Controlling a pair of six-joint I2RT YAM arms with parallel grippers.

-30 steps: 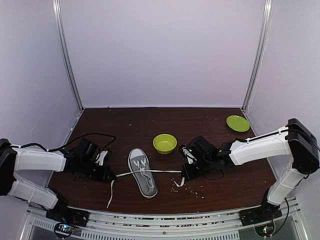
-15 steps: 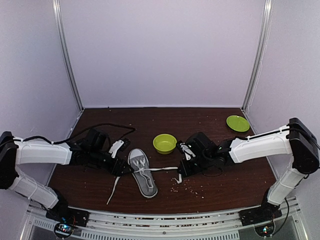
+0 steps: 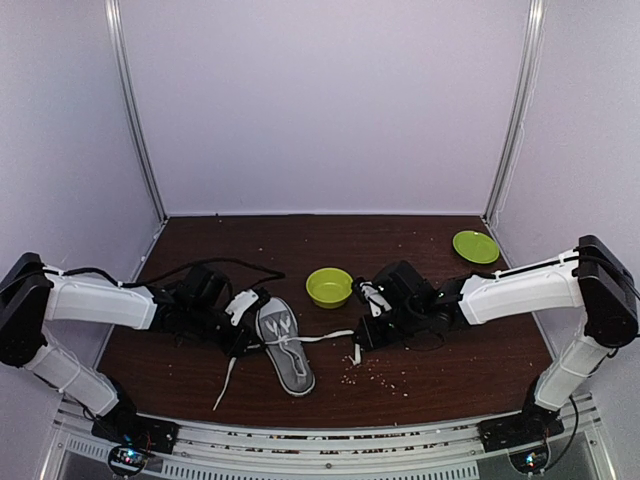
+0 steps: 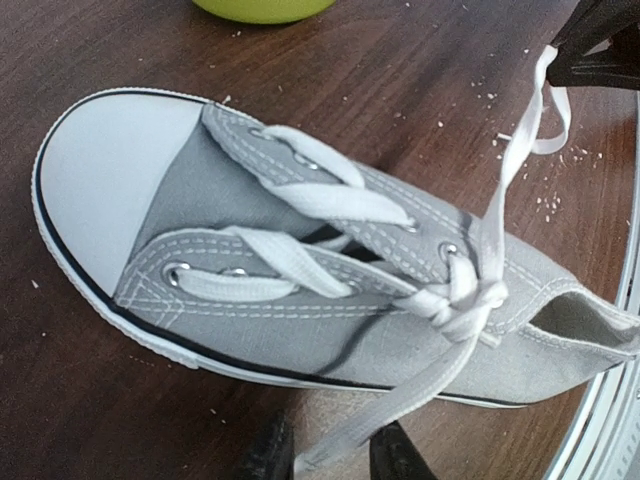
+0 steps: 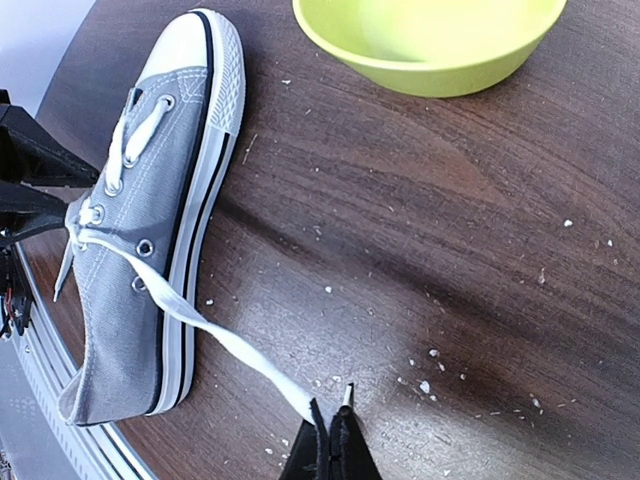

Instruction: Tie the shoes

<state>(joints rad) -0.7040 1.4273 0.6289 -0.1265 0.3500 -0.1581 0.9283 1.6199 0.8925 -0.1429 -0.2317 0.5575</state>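
The grey sneaker [image 3: 285, 345] lies in the middle of the table with its toe pointing away from me, and a first simple knot [image 4: 460, 300] sits in its white laces. My left gripper [image 3: 243, 330] is close against the shoe's left side. In the left wrist view its jaws [image 4: 330, 455] stand apart, with the left lace [image 4: 400, 400] running loosely between them. My right gripper [image 3: 358, 338] is to the right of the shoe, just above the table. It is shut [image 5: 333, 425] on the end of the right lace [image 5: 200, 325], and the lace tip sticks out past it.
A green bowl [image 3: 329, 287] stands just to the right of the shoe's toe, close to both grippers. A green plate [image 3: 475, 246] lies at the back right. Small pale crumbs [image 3: 385, 375] are scattered on the dark wooden table [image 3: 300, 240]. The tail of the left lace [image 3: 222, 390] trails toward the front edge.
My left gripper has moved right, up against the shoe, and the left lace has gone slack. My right gripper has shifted slightly left and back while still holding its lace.
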